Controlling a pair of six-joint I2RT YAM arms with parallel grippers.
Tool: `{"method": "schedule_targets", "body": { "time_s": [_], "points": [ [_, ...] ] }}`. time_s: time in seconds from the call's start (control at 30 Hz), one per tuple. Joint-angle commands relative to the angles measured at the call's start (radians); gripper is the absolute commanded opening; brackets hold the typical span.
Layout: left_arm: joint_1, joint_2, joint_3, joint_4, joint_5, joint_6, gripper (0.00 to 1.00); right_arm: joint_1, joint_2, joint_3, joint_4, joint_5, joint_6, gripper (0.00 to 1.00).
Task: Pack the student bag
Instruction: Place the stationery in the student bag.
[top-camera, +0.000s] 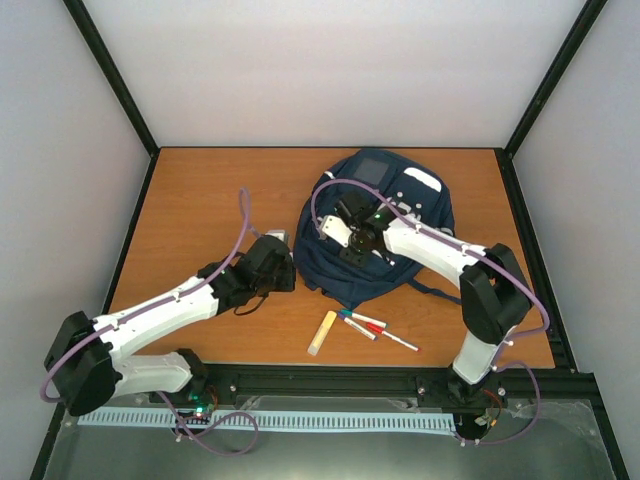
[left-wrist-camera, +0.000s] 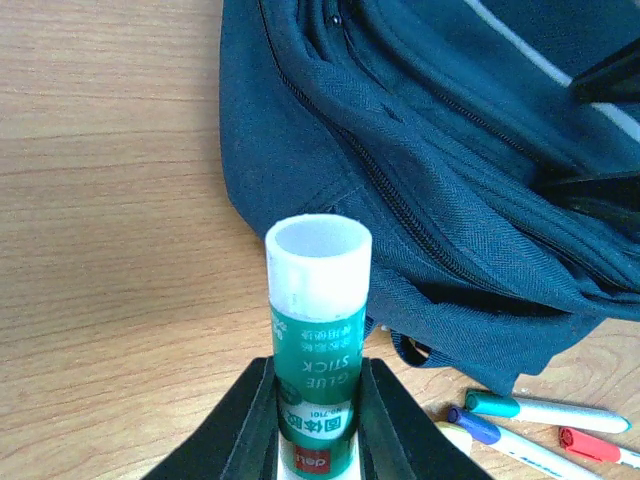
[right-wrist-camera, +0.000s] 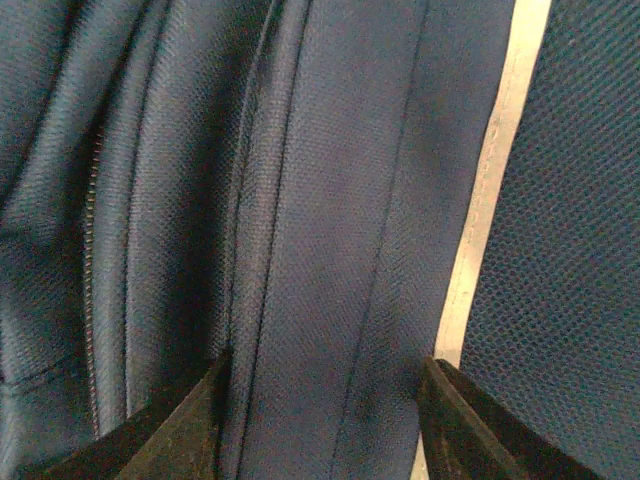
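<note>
The left claw is clamped on a green-and-white glue stick beside the navy-blue fabric backpack lying on the wooden tabletop, the right claw spread apart over its cloth, and loose markers wait outside, so packing looks barely begun.

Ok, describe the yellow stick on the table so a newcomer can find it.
Find the navy backpack, the biggest thing. Just below it in the top view lie loose items. The yellow stick is leftmost, thick and pale; its neighbours are thin white markers.
</note>
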Motion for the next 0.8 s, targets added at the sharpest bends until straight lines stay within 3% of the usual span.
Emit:
{"method": "schedule_targets", "body": {
  "time_s": [0.0, 0.37, 0.57, 0.77],
  "points": [
    [0.006, -0.024, 0.017, 0.017, -0.024, -0.015, 0.01, 0.005, 0.019, 0.026, 0.011, 0.125, 0.036, 0.50],
    [0.005, -0.026, 0.042, 0.032, 0.010, -0.003, 0.01, -0.011, -0.065, 0.058, -0.001, 0.127, 0.074, 0.05],
    [0.006, 0.010, 0.154, 0.055, 0.085, 0.048, 0.01, -0.090, -0.103, 0.162, -0.067, -0.056, 0.138, 0.03],
    [0.006, 0.087, 0.213, 0.187, 0.239, 0.009, 0.01, -0.147, -0.151, 0.217, -0.094, -0.188, 0.159, 0.03]
  ]
}}
